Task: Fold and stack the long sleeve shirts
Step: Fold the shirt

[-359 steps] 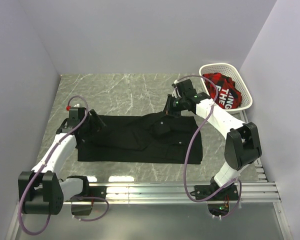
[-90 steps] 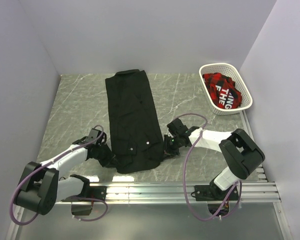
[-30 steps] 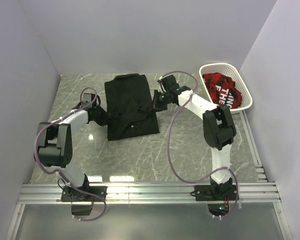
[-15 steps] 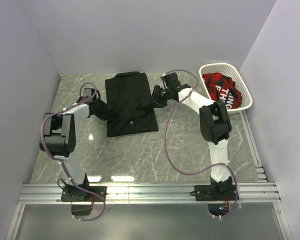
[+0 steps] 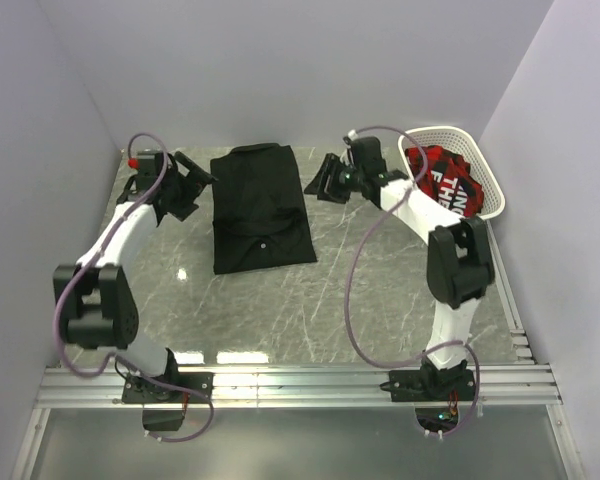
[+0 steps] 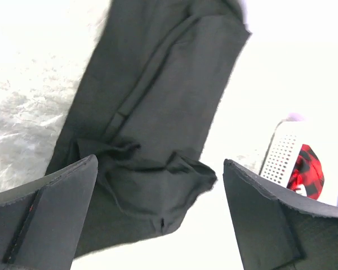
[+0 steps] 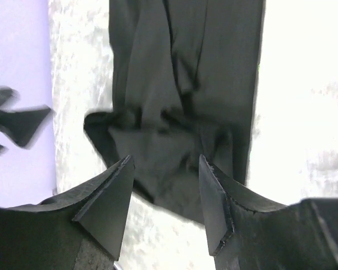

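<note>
A black long sleeve shirt (image 5: 261, 208) lies folded into a narrow rectangle on the marble table, collar end toward the back wall. It also fills the left wrist view (image 6: 158, 112) and the right wrist view (image 7: 186, 84). My left gripper (image 5: 192, 183) hovers just left of the shirt, jaws wide open and empty (image 6: 160, 225). To the right of the shirt, near its top corner, my right gripper (image 5: 323, 179) is open with nothing between its fingers (image 7: 166, 208). Neither gripper touches the fabric.
A white basket (image 5: 477, 212) at the back right holds a red and black garment (image 5: 442, 180). Walls close in the table on the left, back and right. A metal rail (image 5: 300, 385) runs along the near edge by the arm bases.
Both grippers have opened and let go of the shirt. The left arm has moved up and toward the back wall and the right arm toward the back wall, away from the fabric. The shirt lies still.
</note>
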Available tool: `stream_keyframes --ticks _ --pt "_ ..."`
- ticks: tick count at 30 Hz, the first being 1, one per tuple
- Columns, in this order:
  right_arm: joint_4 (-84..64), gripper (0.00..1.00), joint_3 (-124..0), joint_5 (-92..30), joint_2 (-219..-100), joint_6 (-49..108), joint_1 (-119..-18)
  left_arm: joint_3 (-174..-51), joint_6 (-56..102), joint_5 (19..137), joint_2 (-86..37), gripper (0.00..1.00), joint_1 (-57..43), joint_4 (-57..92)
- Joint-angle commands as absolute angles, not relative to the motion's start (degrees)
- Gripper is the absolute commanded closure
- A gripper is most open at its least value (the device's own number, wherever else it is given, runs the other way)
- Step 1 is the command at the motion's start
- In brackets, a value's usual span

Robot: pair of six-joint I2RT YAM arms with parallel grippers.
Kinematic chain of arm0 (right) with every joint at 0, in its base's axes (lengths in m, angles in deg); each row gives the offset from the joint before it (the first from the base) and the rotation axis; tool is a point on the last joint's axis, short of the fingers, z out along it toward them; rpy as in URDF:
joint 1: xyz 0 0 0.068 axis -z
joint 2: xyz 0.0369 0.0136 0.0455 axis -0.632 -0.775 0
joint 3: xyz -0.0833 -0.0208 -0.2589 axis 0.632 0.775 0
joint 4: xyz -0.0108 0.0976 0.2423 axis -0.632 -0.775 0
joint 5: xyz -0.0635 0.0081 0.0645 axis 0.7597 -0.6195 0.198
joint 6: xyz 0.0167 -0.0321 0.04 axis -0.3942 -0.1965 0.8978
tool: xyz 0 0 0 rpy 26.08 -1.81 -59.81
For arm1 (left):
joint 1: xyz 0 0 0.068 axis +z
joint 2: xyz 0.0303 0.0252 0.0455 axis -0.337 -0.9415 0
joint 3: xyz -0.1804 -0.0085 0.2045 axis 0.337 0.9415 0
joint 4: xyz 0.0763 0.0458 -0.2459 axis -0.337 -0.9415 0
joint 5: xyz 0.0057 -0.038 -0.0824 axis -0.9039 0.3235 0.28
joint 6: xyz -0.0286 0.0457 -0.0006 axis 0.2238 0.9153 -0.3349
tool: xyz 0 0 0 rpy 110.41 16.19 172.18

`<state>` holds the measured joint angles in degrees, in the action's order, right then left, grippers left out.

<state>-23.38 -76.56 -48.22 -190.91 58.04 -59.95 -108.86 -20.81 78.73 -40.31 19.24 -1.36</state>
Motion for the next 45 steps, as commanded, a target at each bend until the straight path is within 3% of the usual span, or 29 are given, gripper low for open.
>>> stream_keyframes --ticks 1,14,22,33,45 --pt "-14.61 0.43 -64.33 -49.32 -184.25 61.61 -60.29 -108.2 -15.78 75.3 -32.65 0.01 19.17 -4.18" --pt "7.37 0.43 -46.88 -53.2 -185.73 77.79 -65.65 -91.5 -2.95 65.72 -13.92 0.01 19.25 -5.07" --pt "12.12 0.43 -45.91 -52.93 -190.21 82.71 -67.14 -90.16 -2.68 66.07 -15.14 0.01 19.25 -4.1" --pt "8.26 0.43 -45.47 -50.39 -187.75 82.02 -67.76 -89.9 -2.85 67.03 -15.32 0.01 19.25 -4.1" --pt "13.27 0.43 -53.01 -52.14 -193.99 86.41 -68.73 -89.64 -3.29 67.65 -15.23 0.01 19.34 -3.75"
